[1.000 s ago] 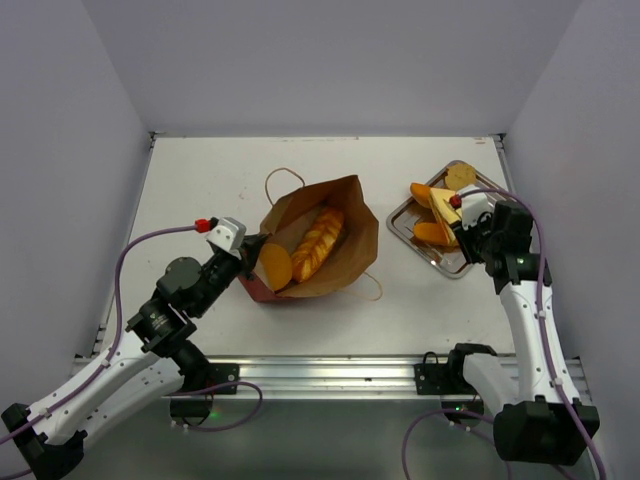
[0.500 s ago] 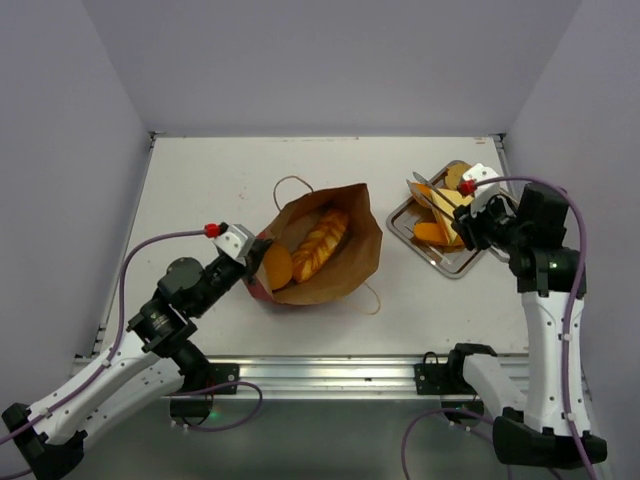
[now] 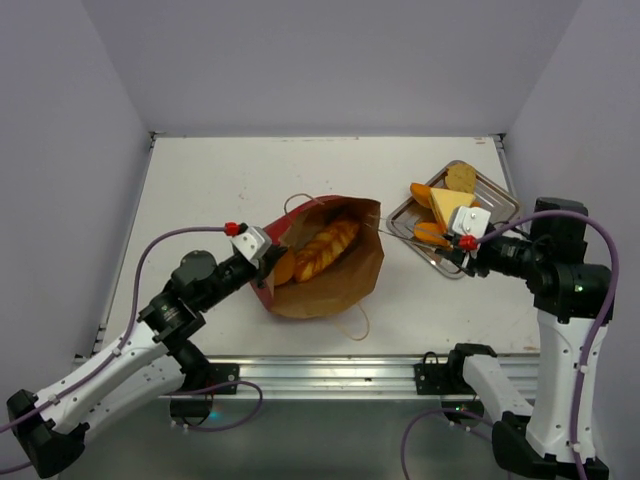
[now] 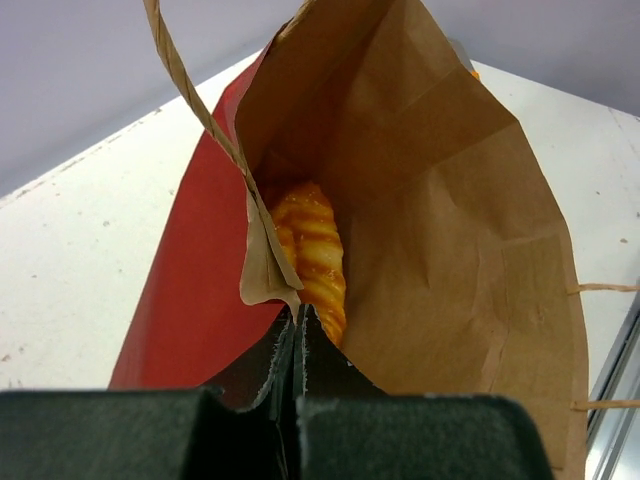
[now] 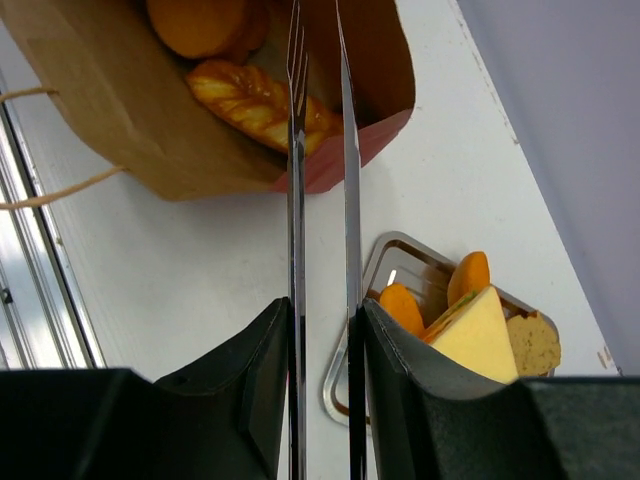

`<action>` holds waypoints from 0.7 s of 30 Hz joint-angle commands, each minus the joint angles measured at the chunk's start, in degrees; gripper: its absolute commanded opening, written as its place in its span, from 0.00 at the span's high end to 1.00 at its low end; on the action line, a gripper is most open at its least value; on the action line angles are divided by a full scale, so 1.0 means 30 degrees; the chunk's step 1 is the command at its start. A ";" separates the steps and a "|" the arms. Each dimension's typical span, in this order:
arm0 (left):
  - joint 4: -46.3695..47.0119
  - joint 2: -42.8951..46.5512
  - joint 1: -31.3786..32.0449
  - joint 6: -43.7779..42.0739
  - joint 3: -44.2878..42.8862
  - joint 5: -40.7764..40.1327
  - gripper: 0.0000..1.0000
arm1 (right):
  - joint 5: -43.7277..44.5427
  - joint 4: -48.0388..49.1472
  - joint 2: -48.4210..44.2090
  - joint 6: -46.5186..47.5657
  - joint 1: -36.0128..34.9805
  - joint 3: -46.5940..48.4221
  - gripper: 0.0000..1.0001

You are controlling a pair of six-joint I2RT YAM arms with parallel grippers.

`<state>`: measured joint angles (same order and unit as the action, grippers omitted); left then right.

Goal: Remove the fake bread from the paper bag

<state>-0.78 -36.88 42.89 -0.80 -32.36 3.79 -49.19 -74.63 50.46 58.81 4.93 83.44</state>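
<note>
Now the left gripper is pinched tight on the rim of the bag. The bag stands upright mid-table, mouth gaping, with a braided loaf and a round bun inside. The right gripper is closed partway on metal tongs, which point at the bag's mouth; the tray sits near, to the right
</note>
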 commanded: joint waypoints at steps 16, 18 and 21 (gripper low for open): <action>0.4563 -0.3610 0.0262 0.3338 -0.0698 0.0352 1.00 | 0.1214 -0.0191 0.0436 -0.0948 -0.4096 -0.3986 0.64; 0.5351 -0.3934 0.0262 0.3837 -0.0610 -0.0090 1.00 | 0.3258 0.2476 0.0466 -0.3821 -0.6498 -0.4898 0.64; 0.6376 -0.4667 0.0262 0.4540 -0.0493 -0.0970 1.00 | 0.5430 0.4859 0.0816 -0.6206 -0.8524 -0.6453 0.66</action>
<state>11.35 -49.45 43.31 9.04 -32.36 4.62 -41.06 -70.46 51.83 53.04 -16.45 66.43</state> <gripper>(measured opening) 0.005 0.351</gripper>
